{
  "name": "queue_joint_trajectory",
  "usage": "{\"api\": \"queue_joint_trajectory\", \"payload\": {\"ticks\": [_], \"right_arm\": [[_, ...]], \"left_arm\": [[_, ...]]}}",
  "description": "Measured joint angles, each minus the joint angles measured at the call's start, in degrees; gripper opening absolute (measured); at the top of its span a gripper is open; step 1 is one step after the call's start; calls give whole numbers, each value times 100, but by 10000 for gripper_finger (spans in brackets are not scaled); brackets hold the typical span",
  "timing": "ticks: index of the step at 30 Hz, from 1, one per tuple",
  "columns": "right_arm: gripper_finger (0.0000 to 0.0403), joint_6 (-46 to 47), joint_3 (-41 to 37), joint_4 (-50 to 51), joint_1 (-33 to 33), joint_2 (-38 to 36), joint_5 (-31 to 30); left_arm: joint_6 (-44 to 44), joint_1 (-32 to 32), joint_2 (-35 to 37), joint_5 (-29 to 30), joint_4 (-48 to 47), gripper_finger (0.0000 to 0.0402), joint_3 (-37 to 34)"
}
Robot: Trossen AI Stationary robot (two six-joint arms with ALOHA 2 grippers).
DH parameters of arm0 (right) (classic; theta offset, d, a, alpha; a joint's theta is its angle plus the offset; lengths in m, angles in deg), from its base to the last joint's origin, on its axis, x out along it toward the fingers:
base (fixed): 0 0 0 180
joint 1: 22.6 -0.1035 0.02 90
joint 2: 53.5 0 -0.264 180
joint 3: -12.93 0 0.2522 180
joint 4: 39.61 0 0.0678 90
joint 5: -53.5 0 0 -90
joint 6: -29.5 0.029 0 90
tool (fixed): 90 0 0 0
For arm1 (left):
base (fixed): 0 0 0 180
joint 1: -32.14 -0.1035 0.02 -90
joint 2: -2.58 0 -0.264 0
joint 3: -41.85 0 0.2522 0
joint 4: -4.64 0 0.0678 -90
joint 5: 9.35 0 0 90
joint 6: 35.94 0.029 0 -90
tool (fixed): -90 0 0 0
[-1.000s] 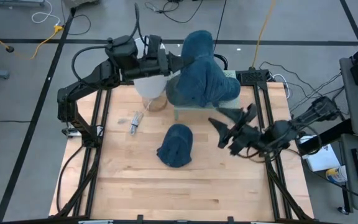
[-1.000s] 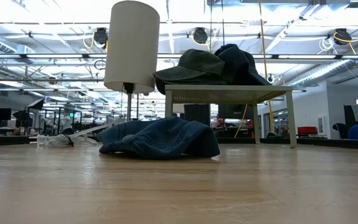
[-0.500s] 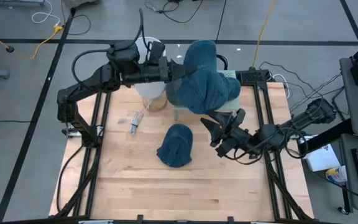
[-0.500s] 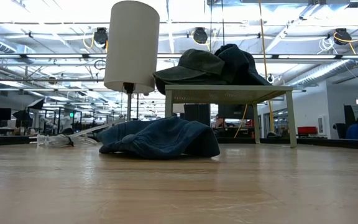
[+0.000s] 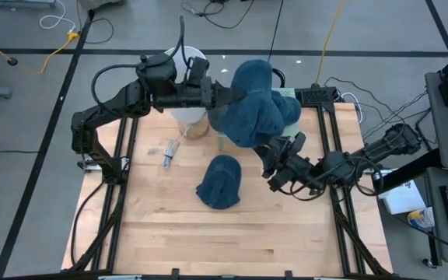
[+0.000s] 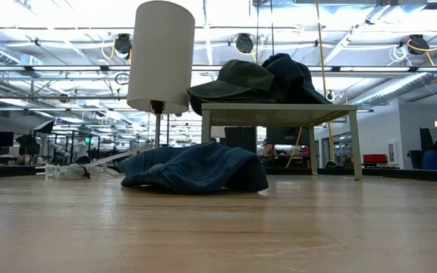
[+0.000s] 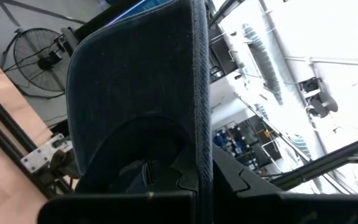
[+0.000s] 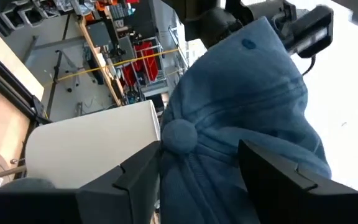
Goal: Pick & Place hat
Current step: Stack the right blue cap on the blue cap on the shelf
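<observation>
My left gripper [image 5: 225,95] is shut on a blue denim hat [image 5: 251,105] and holds it high above the small pale table [image 5: 290,109]. In the right wrist view this hat [image 8: 241,106] shows its top button [image 8: 179,135]. My right gripper [image 5: 273,165] is open, just on the near side of the held hat with its cloth between the fingers. A second blue hat [image 5: 220,180] lies crumpled on the wooden table [image 6: 196,168]. In the low view a dark green cap [image 6: 234,80] and a dark blue hat [image 6: 290,76] rest on the small table. My left gripper [image 7: 179,180] holds the blue hat by its stitched edge [image 7: 199,124], coming level from the table's left. The hat is lifted clear and hangs bunched past the fingers. The cloth itself hides the fingertips, so layers cannot be told.
A white cylinder [image 6: 161,57] stands on a thin post at the far left of the small table [image 6: 279,114]. A clear plastic item [image 5: 169,152] lies on the wood to the left. Bare wood [image 5: 232,233] spreads along the near side. Metal rails [image 5: 119,179] frame the table.
My right gripper has moved toward the table's left and far edge, closing in on the held hat, still open. My left gripper has carried the hat a little toward the near side, and the hat has bunched into a more compact shape.
</observation>
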State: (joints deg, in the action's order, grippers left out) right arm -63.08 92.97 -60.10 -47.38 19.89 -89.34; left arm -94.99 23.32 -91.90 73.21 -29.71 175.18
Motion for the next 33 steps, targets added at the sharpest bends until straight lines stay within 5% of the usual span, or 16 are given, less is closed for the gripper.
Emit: {"api": "queue_joint_trajectory", "payload": {"ticks": [4, 12, 21, 33], "right_arm": [[174, -272, 0, -1, 2, 0, 44], [14, -349, 0, -212, -220, 0, -20], [4, 184, 219, -909, -866, -280, -440], [2, 1648, 2047, -657, -1155, -330, -1615]], "left_arm": [[-13, -2, 0, 22, -40, 7, 0], [19, -87, 0, 206, -85, 8, 0], [1252, -181, -4, 208, -36, 96, 0], [3160, -274, -2, -658, -570, 228, 2]]}}
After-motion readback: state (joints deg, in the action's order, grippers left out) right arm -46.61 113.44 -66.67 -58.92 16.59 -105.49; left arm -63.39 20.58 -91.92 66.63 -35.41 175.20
